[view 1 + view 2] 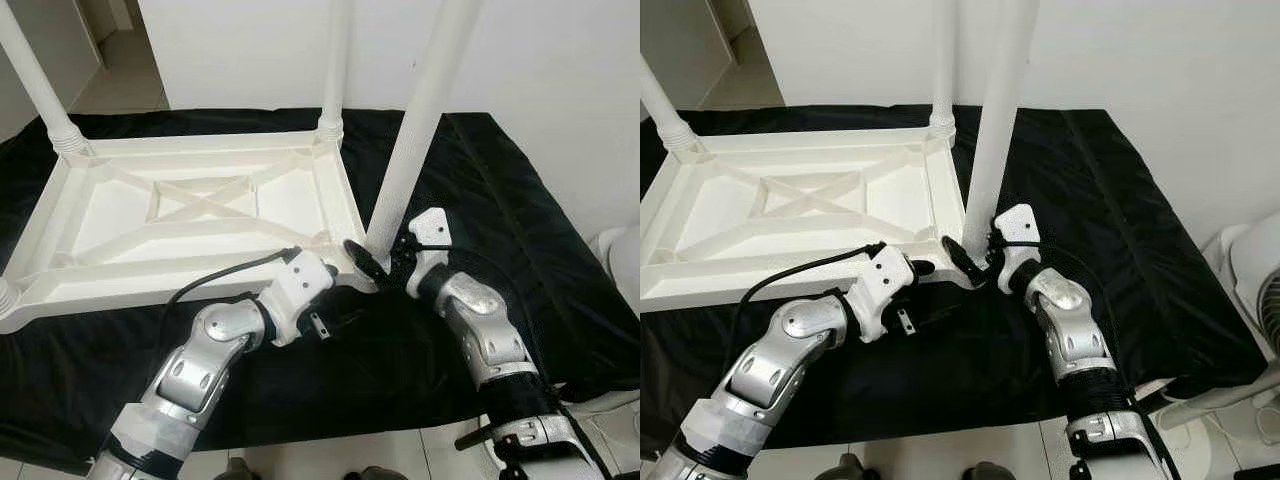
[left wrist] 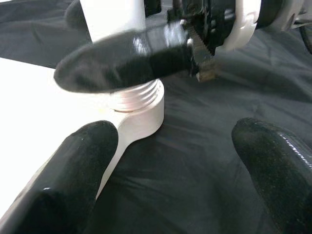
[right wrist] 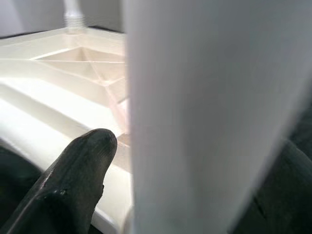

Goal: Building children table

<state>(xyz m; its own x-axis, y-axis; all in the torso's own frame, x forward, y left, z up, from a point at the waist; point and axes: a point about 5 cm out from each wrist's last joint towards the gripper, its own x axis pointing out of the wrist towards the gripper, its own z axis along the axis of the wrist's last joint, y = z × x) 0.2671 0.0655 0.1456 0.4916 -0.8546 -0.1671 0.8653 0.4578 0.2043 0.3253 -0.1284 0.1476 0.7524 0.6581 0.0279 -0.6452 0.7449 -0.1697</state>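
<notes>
A white plastic table top (image 1: 200, 215) lies upside down on a black cloth (image 1: 500, 200). Legs stand at its far right corner (image 1: 335, 60) and far left corner (image 1: 30, 70). My right gripper (image 1: 383, 258) is open around the base of the near right leg (image 1: 420, 130), which leans slightly right above its threaded corner socket (image 2: 139, 100). One black finger (image 3: 80, 170) stands clear of the leg's side. My left gripper (image 2: 175, 141) is open just in front of that corner, low over the cloth, holding nothing.
The cloth hangs over the front edge to a tiled floor. A white wall rises right behind the table. A white fan (image 1: 1260, 290) stands at the far right. An open doorway (image 1: 110, 50) lies at the back left.
</notes>
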